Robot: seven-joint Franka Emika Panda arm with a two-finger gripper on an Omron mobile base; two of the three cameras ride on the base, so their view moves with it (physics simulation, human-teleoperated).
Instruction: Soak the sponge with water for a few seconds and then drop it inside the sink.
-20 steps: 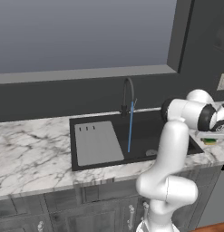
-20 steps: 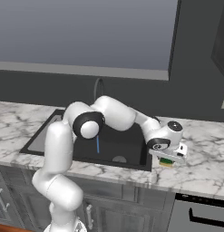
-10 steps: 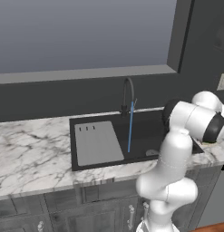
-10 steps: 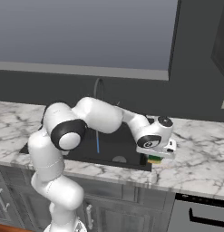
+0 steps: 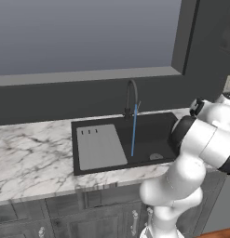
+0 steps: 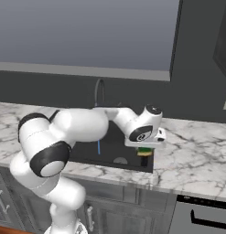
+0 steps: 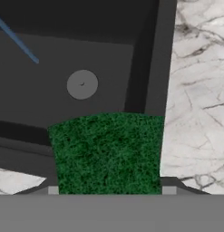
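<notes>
sponge (image 7: pixel 106 152) in jaws over sink (image 7: pixel 145 68) rim, water (image 5: pixel 133 130) well apart

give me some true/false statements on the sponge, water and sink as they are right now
1. Water is running from the faucet into the sink. True.
2. The sponge is under the stream. False: it is held over the basin's right edge, apart from the stream.
3. The gripper holds the sponge. True.
4. The sponge's top is red. False: it is dark green.
5. The drainboard is on the sink's right side. False: in the left base view it is on the left.
</notes>
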